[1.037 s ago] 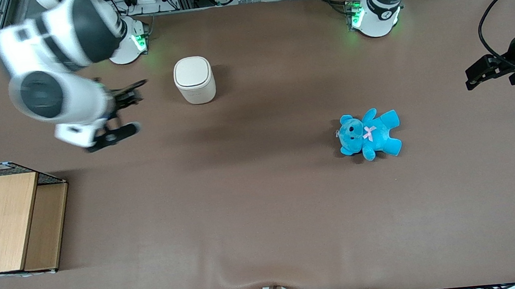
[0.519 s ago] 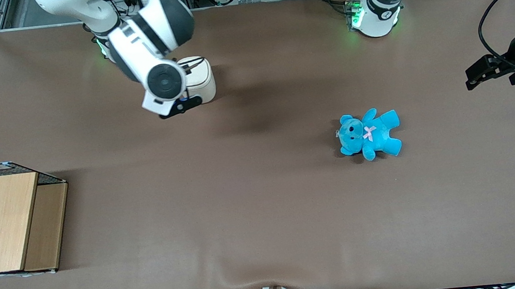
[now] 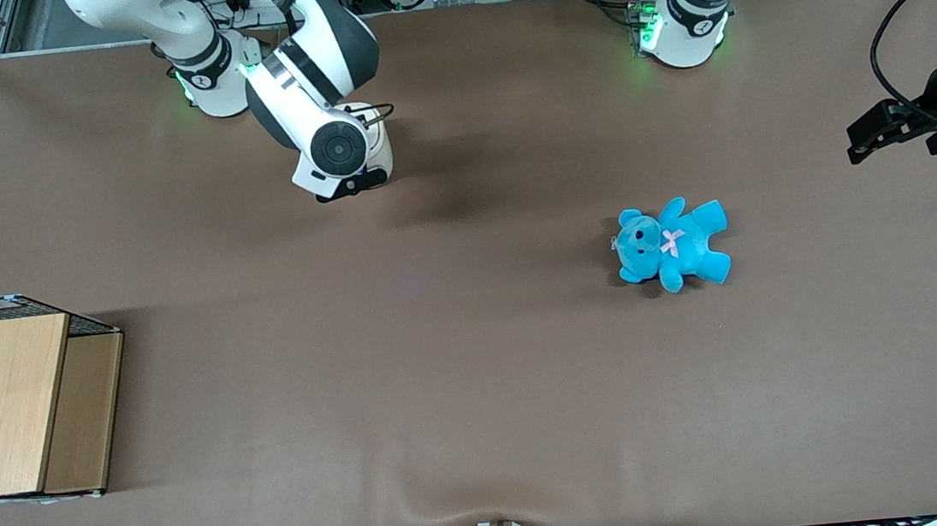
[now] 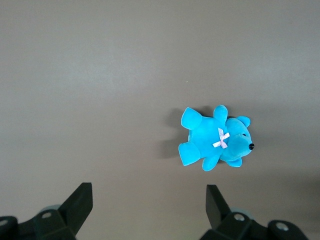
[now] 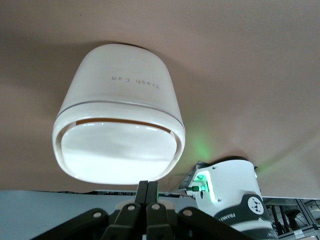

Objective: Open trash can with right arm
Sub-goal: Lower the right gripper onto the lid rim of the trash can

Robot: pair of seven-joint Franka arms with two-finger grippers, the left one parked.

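The trash can (image 3: 384, 152) is a small cream-white bin standing on the brown table near the right arm's base. In the front view the right arm's wrist (image 3: 333, 147) hangs over it and hides most of it. In the right wrist view the trash can (image 5: 120, 95) shows its closed flip lid (image 5: 117, 150) and a "Trash Can" label. My gripper (image 5: 148, 187) is shut with its two fingers pressed together, holding nothing. Its tips sit just off the lid's edge farther from the front camera. I cannot tell whether they touch the lid.
A blue teddy bear (image 3: 671, 243) lies on the table toward the parked arm's end; it also shows in the left wrist view (image 4: 215, 141). A wooden box with wire mesh (image 3: 18, 401) stands at the working arm's end, near the front edge.
The right arm has swung in from the working arm's end of the table to above the trash can and now covers most of it. The lid stays closed.
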